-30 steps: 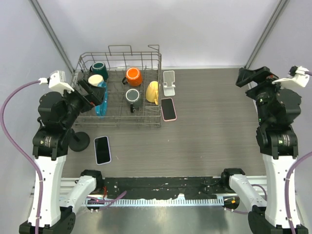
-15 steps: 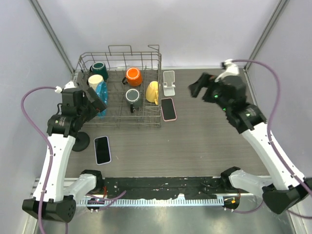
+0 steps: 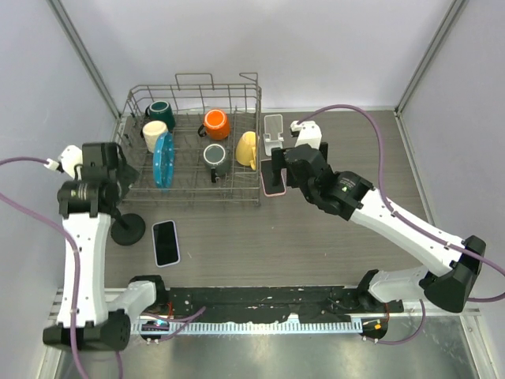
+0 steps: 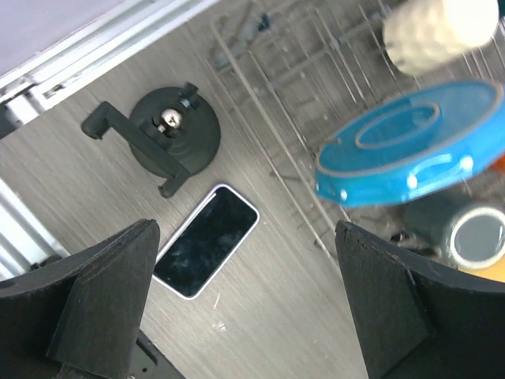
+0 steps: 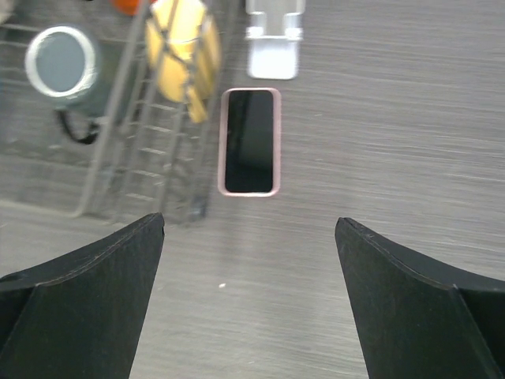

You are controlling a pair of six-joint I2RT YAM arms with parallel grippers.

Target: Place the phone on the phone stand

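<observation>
A pink-cased phone (image 5: pixel 251 141) lies flat on the table just right of the dish rack, and shows in the top view (image 3: pixel 274 183) partly under my right gripper. A white phone stand (image 5: pixel 273 39) stands just beyond it, also in the top view (image 3: pixel 273 130). A second phone with a pale case (image 4: pixel 207 241) lies at the front left (image 3: pixel 166 242), beside a black round phone stand (image 4: pixel 170 134) (image 3: pixel 128 229). My right gripper (image 5: pixel 248 308) (image 3: pixel 278 167) is open and empty above the pink phone. My left gripper (image 4: pixel 248 316) (image 3: pixel 109 167) is open and empty, high over the left side.
A wire dish rack (image 3: pixel 254 142) at the back left holds a blue plate (image 4: pixel 410 142), a cream mug (image 4: pixel 438 28), a grey mug (image 5: pixel 59 61), a yellow mug (image 5: pixel 183 47), and orange (image 3: pixel 215 122) and teal (image 3: pixel 160 110) mugs. Its right wall is next to the pink phone.
My right arm has swung from the right side leftward and forward to above the pink phone. My left arm has drawn back left, off the rack's corner.
</observation>
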